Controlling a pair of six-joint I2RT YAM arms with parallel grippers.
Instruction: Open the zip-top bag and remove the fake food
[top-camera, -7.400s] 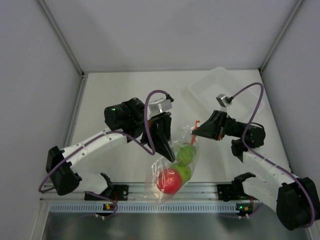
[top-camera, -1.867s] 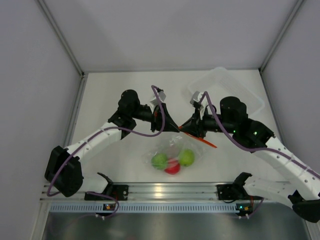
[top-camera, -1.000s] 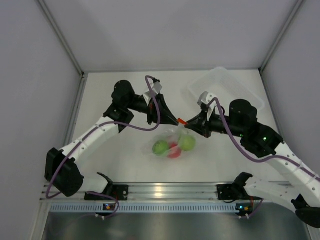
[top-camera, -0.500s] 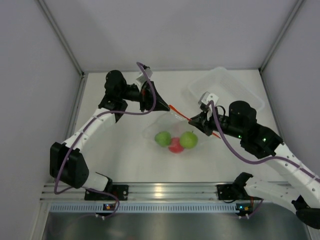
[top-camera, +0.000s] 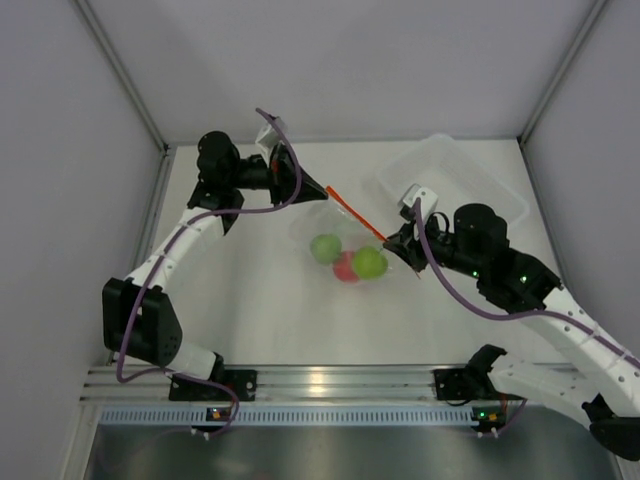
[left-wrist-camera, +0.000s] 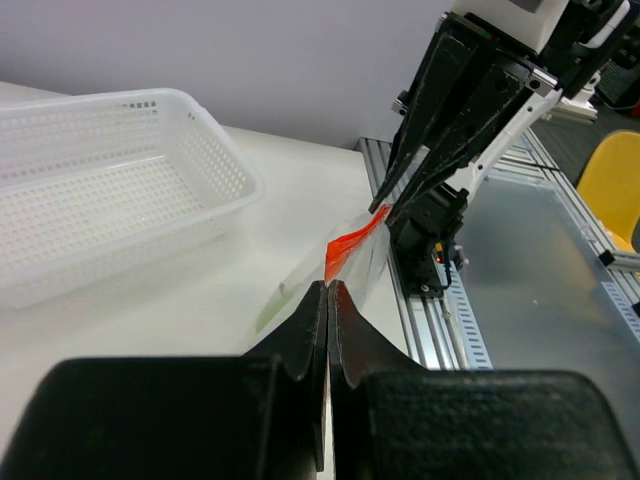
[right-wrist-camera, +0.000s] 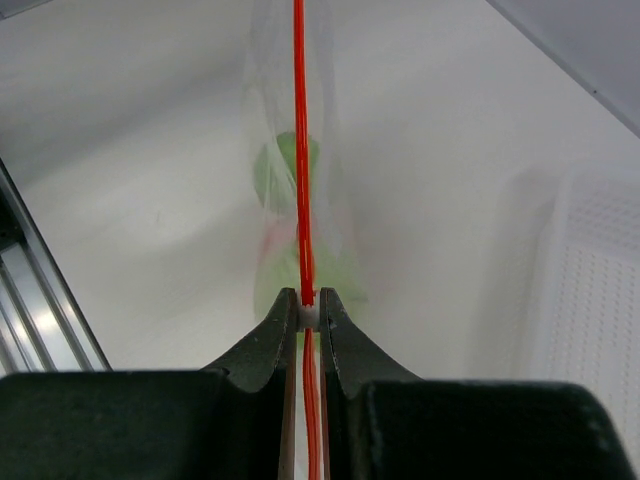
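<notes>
The zip-top bag (top-camera: 318, 232) hangs above the white table with its red-orange zip strip (top-camera: 357, 216) stretched taut between my two grippers. Inside it are two lime green balls (top-camera: 325, 247) (top-camera: 369, 262) and a red ball (top-camera: 345, 268). My left gripper (top-camera: 325, 192) is shut on the far left end of the strip; in the left wrist view its tips (left-wrist-camera: 328, 286) pinch the bag by the strip (left-wrist-camera: 350, 243). My right gripper (top-camera: 393, 240) is shut on the strip's near right end; in the right wrist view (right-wrist-camera: 308, 305) it clamps the white slider on the strip (right-wrist-camera: 299, 150), with the balls blurred behind.
A clear rigid tub (top-camera: 452, 180) stands at the back right, just behind my right arm; it shows in the left wrist view (left-wrist-camera: 100, 200) and at the right edge of the right wrist view (right-wrist-camera: 590, 280). The metal rail (top-camera: 320, 385) runs along the near edge.
My left gripper has pulled back to the left, drawing the strip out longer. The bag and balls moved away from the front rail. My right gripper stayed on the strip.
</notes>
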